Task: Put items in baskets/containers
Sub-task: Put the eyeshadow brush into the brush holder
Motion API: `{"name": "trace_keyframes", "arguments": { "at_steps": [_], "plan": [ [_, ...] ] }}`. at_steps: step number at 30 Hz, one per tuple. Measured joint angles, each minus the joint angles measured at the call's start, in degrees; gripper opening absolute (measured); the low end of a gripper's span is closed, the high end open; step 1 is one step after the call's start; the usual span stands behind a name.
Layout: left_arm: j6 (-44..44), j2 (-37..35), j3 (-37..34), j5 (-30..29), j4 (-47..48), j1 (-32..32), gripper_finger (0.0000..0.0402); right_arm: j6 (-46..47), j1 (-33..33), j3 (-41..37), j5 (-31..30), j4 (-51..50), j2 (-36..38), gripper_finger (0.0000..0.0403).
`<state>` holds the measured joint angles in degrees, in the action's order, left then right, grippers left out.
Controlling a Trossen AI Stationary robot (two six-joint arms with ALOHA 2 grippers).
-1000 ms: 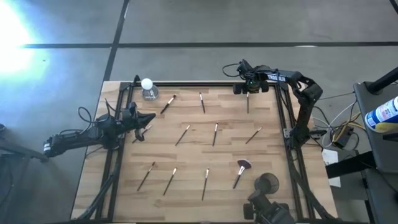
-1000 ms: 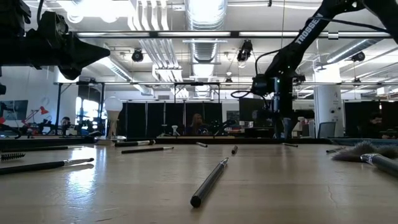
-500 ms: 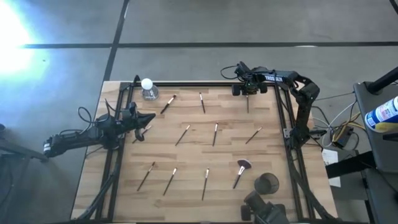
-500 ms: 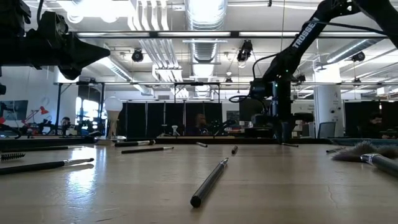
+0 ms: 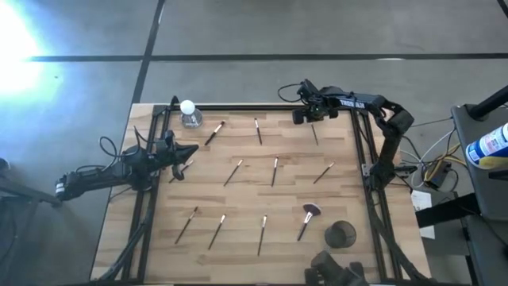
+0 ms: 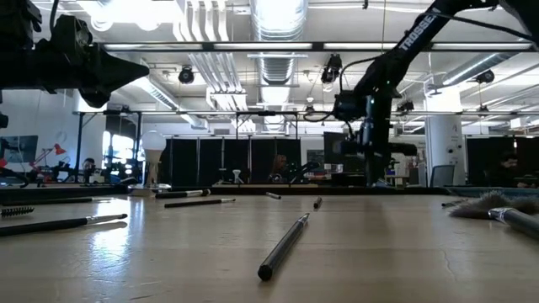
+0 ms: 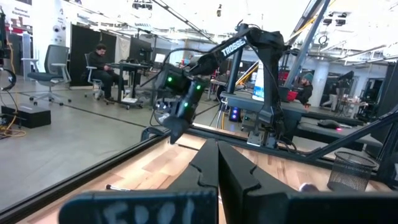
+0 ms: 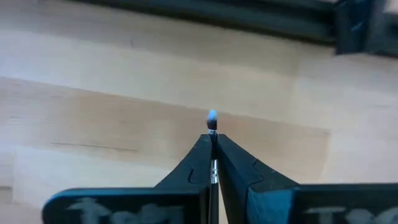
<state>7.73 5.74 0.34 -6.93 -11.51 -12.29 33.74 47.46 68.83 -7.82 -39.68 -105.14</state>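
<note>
Thin dark brushes with pale tips lie scattered flat on the wooden table [image 5: 238, 199], among them one [image 5: 233, 171] in the middle and one [image 5: 217, 230] near the front. The bigger brush [image 5: 308, 218] with the fanned head lies beside the dark round cup [image 5: 340, 234], which stands upright at the near right corner. My right gripper [image 5: 312, 117] is at the far edge, shut on one thin brush [image 5: 315, 135]. My left gripper [image 5: 190, 151] is shut and hovers above the table's left side, over another brush [image 5: 184, 168]. My right gripper [image 8: 211, 135] pinches the thin brush between its two fingers. The brush runs along the fingers, and its pale tip [image 8: 212, 116] sticks out just past the fingertips [image 8: 200, 146]. The fingers slant down toward the table. I cannot tell whether the brush's other end touches the wood.
A bottle with a white cap [image 5: 189, 114] stands at the far left corner. Black frame rails [image 5: 361, 159] run around the table's edges. Bare wood shows between the scattered brushes. People sit at desks in the room beyond the table.
My right gripper has moved a little toward the table's left along the far edge and turned slightly, closing on its brush. The brush has swung with it and now lies a bit more slanted in the high view.
</note>
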Motion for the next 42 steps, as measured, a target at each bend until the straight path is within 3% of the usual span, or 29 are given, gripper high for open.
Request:
{"name": "trace_keyframes", "arguments": {
  "at_steps": [7,13,20,26,29,33,42],
  "plan": [
    [0.0,0.0,0.0,0.0,-0.01,0.0,0.0,-0.44,-3.95,-1.91,-0.5,-0.47,7.64,0.0013],
    [0.0,0.0,0.0,0.0,-0.04,0.0,0.0,2.52,-10.33,-6.22,-3.25,-0.52,19.13,0.0013],
    [0.0,0.0,0.0,0.0,-0.07,0.0,0.0,10.48,-24.12,-11.66,-9.21,-1.07,34.99,0.0013],
    [0.19,0.0,0.0,-0.01,-0.55,0.0,0.0,22.84,-40.48,-10.62,-22.45,-8.97,43.03,0.0013],
    [0.6,0.0,0.0,-0.01,-0.52,0.0,0.0,32.98,-49.4,-7.73,-29.87,-16.83,43.53,0.0013],
    [0.92,-0.01,0.0,0.01,-0.54,0.0,0.0,48.53,-59.85,-2.47,-35.06,-28.67,39.8,0.0013],
    [1.25,0.0,0.0,0.02,-0.52,0.0,0.0,77.33,-75.0,11.63,-33.46,-50.53,23.12,0.0013]
  ]
}}
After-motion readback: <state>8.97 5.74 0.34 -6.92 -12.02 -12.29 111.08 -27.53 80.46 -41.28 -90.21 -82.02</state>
